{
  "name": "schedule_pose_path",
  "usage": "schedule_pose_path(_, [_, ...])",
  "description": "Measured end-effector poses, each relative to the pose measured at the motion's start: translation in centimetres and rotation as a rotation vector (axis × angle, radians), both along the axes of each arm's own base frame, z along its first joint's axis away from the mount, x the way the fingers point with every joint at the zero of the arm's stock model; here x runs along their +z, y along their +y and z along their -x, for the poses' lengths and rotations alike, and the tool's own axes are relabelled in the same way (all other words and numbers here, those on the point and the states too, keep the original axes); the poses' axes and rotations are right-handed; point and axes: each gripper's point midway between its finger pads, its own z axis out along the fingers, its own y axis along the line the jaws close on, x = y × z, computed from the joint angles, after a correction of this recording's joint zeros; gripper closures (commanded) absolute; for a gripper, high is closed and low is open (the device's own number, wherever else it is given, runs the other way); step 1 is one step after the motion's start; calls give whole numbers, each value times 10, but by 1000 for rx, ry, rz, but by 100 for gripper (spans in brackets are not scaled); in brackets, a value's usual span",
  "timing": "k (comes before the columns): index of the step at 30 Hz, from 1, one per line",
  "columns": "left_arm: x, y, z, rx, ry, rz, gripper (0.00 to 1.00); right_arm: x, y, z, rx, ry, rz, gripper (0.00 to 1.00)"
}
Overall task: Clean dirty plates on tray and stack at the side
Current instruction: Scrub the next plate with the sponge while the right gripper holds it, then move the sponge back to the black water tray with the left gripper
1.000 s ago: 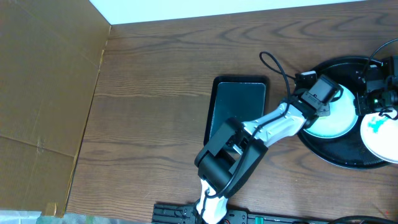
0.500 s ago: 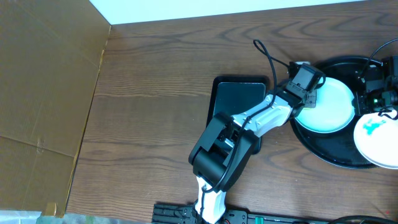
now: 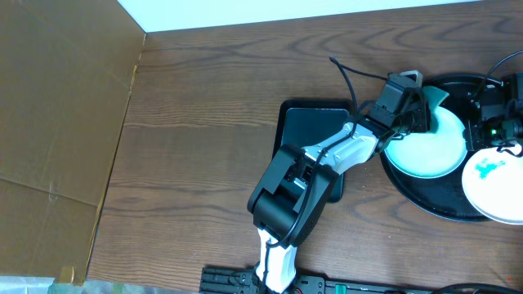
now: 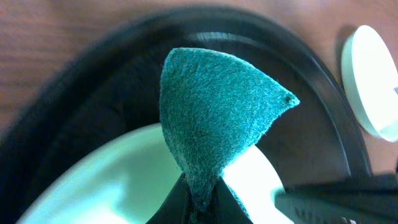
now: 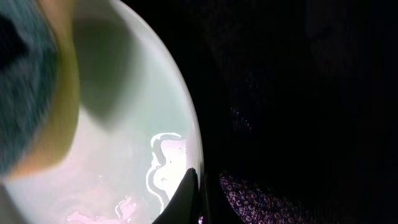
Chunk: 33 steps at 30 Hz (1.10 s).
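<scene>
A white plate (image 3: 425, 147) with a cyan tint lies in the round black tray (image 3: 441, 202). My left gripper (image 3: 418, 106) hovers at the plate's far left edge, shut on a teal sponge (image 3: 435, 95). In the left wrist view the sponge (image 4: 217, 118) stands up from the gripper (image 4: 199, 198) above the plate (image 4: 106, 186). My right gripper (image 3: 476, 135) is shut on this plate's right rim, which the right wrist view shows running between the fingertips (image 5: 191, 186). A second plate (image 3: 493, 184) with a teal smear overlaps the tray's right side.
A rectangular black tray (image 3: 315, 131) sits left of the round one, partly under my left arm. A brown cardboard wall (image 3: 57, 122) fills the left side. A white round object (image 4: 373, 81) lies beyond the tray's rim in the left wrist view.
My left gripper has drawn the sponge off the middle of the plate toward its far left edge, and the sponge now sticks out clear of the plate. The right gripper has stayed on the rim.
</scene>
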Motion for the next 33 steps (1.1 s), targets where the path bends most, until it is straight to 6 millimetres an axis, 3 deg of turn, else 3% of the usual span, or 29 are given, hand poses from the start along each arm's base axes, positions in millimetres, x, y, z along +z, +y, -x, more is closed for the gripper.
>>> schedule_pose_path(4, [-7, 4, 6, -15, 41, -12, 93, 0, 0, 0, 0, 0, 0, 99])
schedule_pose_path(14, [-31, 53, 2, 50, 73, -212, 93, 0, 0, 0, 0, 0, 0, 99])
schedule_pose_path(22, [-28, 65, 8, 60, 57, -320, 93, 0, 0, 0, 0, 0, 0, 99])
schedule_pose_path(27, [0, 75, 14, 86, 27, -343, 93, 0, 0, 0, 0, 0, 0, 99])
schedule_pose_path(33, [85, 104, 26, 157, -75, -338, 93, 0, 0, 0, 0, 0, 0, 99])
